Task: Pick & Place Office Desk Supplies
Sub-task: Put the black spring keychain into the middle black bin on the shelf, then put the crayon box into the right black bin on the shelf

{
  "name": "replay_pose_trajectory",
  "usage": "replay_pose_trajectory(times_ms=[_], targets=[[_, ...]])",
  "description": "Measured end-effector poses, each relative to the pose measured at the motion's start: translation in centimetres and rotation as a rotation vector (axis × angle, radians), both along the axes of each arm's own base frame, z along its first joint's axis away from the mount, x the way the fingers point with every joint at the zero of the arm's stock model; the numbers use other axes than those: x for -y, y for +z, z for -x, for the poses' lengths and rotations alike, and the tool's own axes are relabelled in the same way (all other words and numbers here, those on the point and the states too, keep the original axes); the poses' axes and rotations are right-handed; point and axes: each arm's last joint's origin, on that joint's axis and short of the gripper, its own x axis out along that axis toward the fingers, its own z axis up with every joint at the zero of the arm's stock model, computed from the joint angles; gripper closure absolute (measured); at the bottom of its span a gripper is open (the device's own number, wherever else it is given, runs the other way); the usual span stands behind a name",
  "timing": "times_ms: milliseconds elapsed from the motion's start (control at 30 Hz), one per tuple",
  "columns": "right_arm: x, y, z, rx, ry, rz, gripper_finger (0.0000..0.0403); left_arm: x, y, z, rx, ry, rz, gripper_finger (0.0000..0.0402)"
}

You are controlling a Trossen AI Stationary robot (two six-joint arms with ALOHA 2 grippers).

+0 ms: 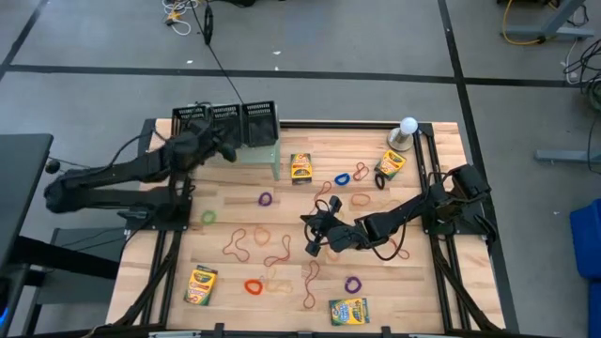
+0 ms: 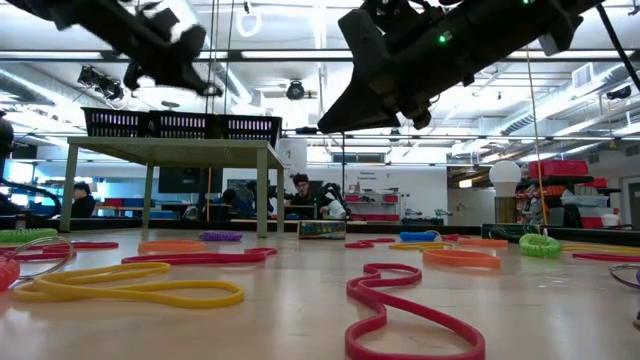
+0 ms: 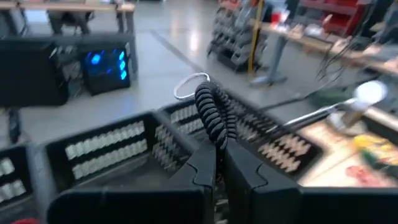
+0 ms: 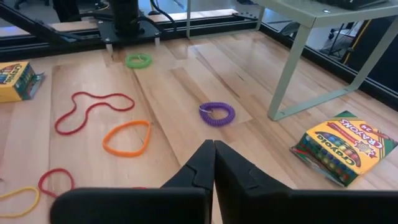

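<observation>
We see the wooden table (image 1: 423,282) strewn with loose rubber bands (image 1: 246,242) in red, orange, purple, blue and tan, none of them in any container. At its far left corner stands the pale green stand (image 1: 272,155), and on it sit three black mesh trays (image 1: 225,120) side by side in a row; from above we make out nothing lying inside them, though the left arm covers part of them. The left gripper (image 3: 219,163) hangs over those trays with its jaws clenched; a black coiled band (image 3: 214,115) rises from between its fingers, so it appears to be pinched there. The right gripper (image 4: 213,149) hovers above the middle of the table, jaws pressed together and grasping nothing, with a purple coiled band (image 4: 217,114) lying on the wood ahead of it. Four crayon boxes (image 1: 300,167) lie scattered on the tabletop, one just beside the stand. A white globe (image 1: 407,129) sits at the far right corner.
</observation>
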Motion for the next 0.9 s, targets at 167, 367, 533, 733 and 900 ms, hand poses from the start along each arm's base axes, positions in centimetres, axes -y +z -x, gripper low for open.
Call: replay_pose_trajectory(times_ms=[167,367,533,733,900], targets=[[0.0,0.0,0.0,0.002,0.002,-0.002,0.0394,-2.9,-0.6,1.0,-0.071,0.029,0.119,0.0384],[0.0,0.0,0.0,0.004,0.003,-0.003,0.0391,-4.9,0.7,1.5,-0.186,-0.038,0.217,0.0374],[0.0,0.0,0.0,0.004,0.003,-0.003,0.0393,-6.1,1.5,0.9,-0.312,-0.046,0.255,0.0328],[0.0,0.0,0.0,0.004,0.003,-0.003,0.0393,-7.1,2.7,-0.2,-0.400,-0.057,0.264,0.0273],[0.0,0.0,0.0,0.003,0.003,-0.003,0.0393,-7.2,5.0,-0.3,-0.424,-0.065,0.243,0.0255]])
